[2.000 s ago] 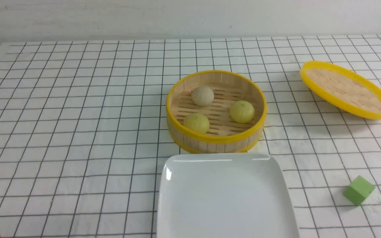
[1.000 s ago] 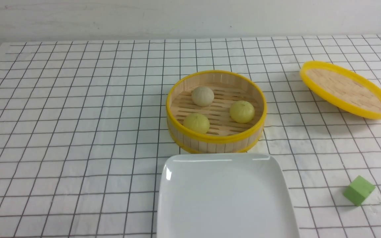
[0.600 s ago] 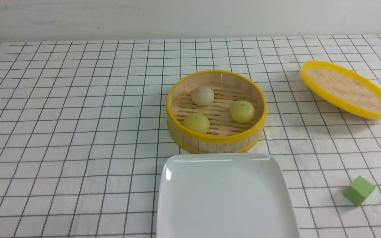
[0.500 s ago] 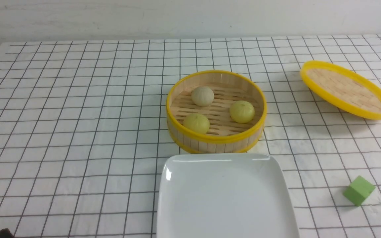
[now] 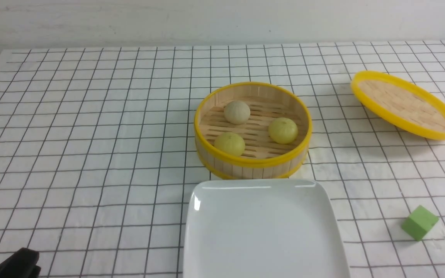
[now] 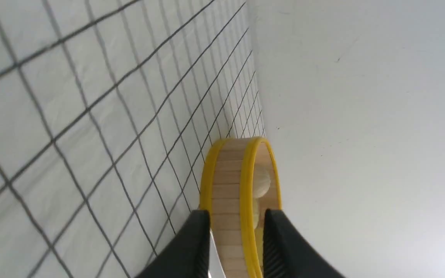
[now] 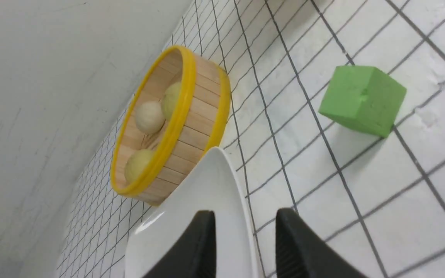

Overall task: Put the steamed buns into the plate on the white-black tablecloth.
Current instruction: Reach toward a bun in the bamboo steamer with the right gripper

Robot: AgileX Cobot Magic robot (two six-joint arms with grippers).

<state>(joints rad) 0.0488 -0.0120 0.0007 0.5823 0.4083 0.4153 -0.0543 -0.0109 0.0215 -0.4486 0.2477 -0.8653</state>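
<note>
Zero progress: all three buns sit in the steamer. The plate, just in front of it on the checked cloth, is bare. Buns are dome up, flat side down, round (no long axis to align to). Jaws on left gripper and right gripper are parted, nothing between them. Three pick-and-place moves left, by my read.

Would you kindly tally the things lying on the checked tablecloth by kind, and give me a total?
Steamed buns: 3
Bamboo steamer: 1
Steamer lid: 1
White plate: 1
Green cube: 1
Total: 7
</note>
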